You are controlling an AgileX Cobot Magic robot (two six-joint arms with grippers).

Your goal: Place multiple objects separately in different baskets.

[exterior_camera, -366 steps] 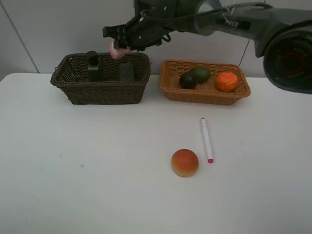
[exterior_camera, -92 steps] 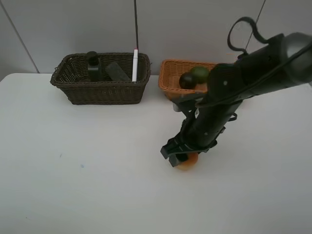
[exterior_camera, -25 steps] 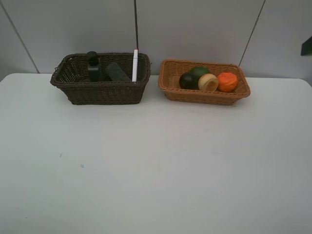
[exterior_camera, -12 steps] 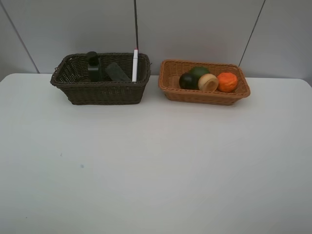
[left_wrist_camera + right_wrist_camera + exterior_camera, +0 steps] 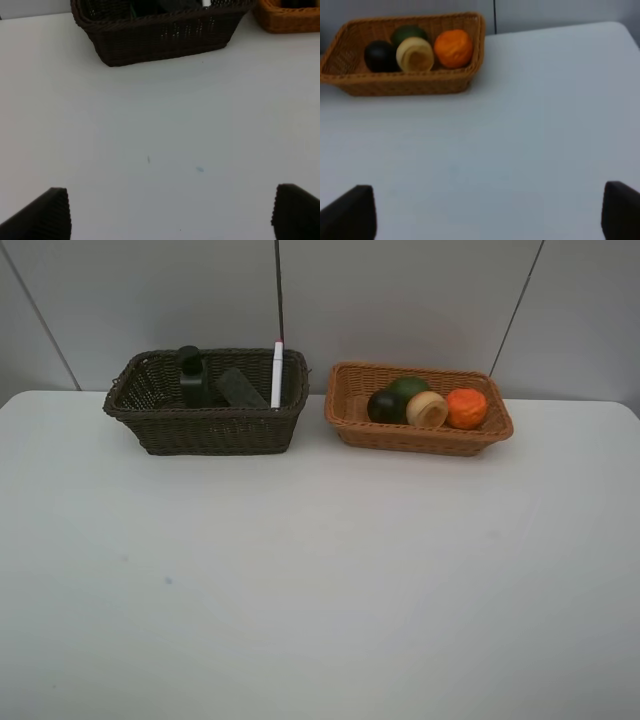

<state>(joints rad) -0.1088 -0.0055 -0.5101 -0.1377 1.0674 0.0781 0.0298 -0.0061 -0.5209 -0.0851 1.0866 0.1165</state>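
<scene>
Both end effectors [image 5: 170, 212] [image 5: 487, 210] are released, empty. Round fruit [image 5: 428, 409] in the tan basket [image 5: 420, 436] is judged light, slippery; gripped across the middle.

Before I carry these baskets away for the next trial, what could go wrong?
The white marker stands on end against the dark basket rim, poking above it; a jolt may tip it out. In the tan basket, the peach rests on its side among round fruits, which might roll.

Both arms are sitting out of the overhead shot. The left gripper [image 5: 170, 215] and right gripper [image 5: 487, 212] are hanging wide apart, holding nothing.
</scene>
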